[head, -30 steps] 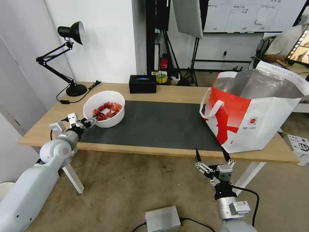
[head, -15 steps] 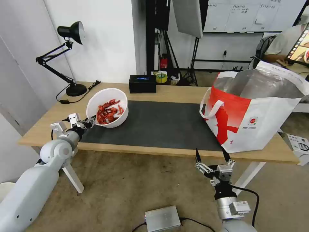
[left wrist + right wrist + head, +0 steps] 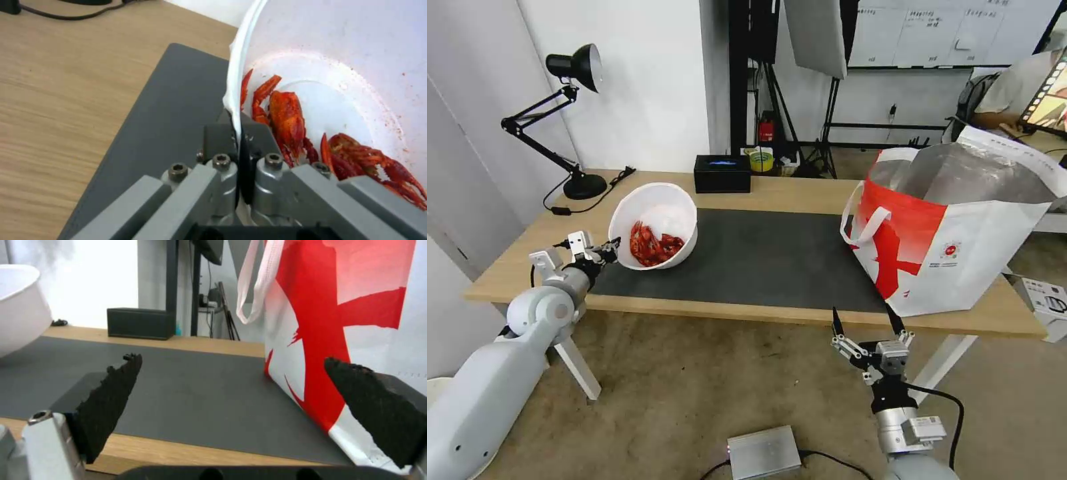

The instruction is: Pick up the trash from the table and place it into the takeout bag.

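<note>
Progress looks early, as far as you can judge from the tabletop: the only trash you can see on the table (image 3: 774,193) is the white bowl of red crayfish shells (image 3: 655,227), and it has not reached the takeout bag (image 3: 954,233). Whether other trash already lies inside that bag you cannot tell, since only bare foil lining shows through its mouth. Your left gripper (image 3: 608,252) is clamped on the bowl's near rim, one finger inside and one outside the thin white wall, which the left wrist view shows running straight between the closed jaws (image 3: 240,156). The bowl sits at the left end of the dark grey mat (image 3: 760,260), tipped steeply so its mouth faces you, and the shells (image 3: 307,140) are heaped against the low side close to the rim. You should read that as a spill risk during the carry. The bag stands upright and open at the right end of the table, well apart from the bowl, so the whole traverse across the mat and the drop are left to do. Your right gripper (image 3: 867,325) waits just in front of the table's front edge, near the bag, with its fingers spread and holding nothing. The black tissue box (image 3: 722,173) at the back edge is not trash and stays put.
</note>
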